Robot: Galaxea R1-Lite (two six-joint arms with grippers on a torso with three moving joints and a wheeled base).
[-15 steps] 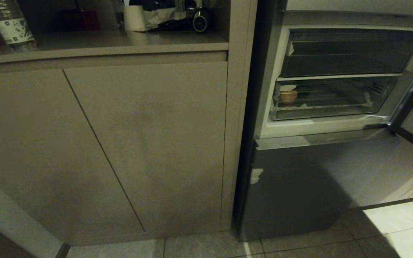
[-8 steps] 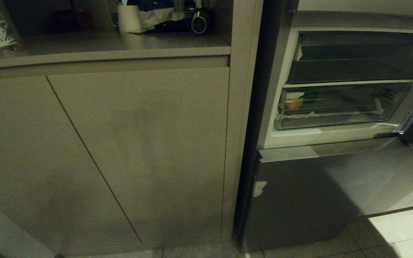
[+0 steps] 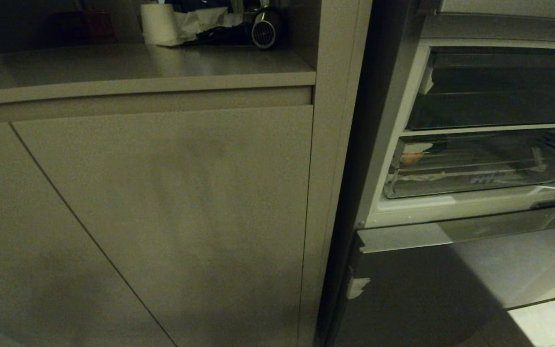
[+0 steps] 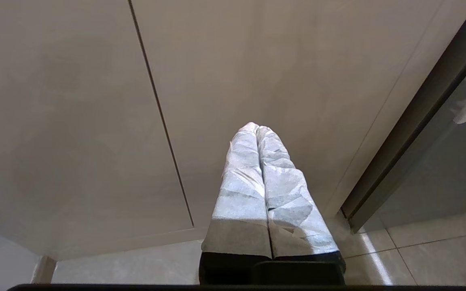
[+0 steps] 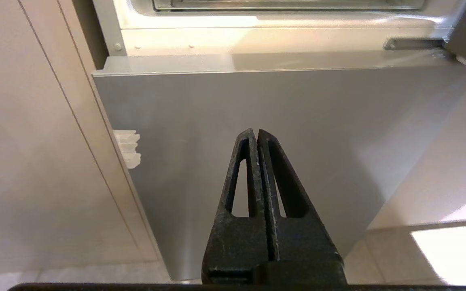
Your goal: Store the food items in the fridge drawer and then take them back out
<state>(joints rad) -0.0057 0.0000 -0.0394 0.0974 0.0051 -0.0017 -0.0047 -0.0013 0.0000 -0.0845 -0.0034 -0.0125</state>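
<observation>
Beige cabinet (image 3: 162, 217), grey fridge door (image 5: 257, 105)

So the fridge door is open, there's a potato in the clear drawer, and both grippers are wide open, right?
Not quite. The door is open and the potato sits in the fridge drawer, but the wrist views show the left gripper and right gripper shut, holding nothing.

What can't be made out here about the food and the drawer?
- Pepper: head view, not discernible; the drawer's dim, glary clear front hides it.
- Potato: only a small tan patch at the drawer's left end; its shape is unclear.
- Drawer's right end: cut off by the head view's edge.
- Wrist views: neither shows inside the drawer.
</observation>
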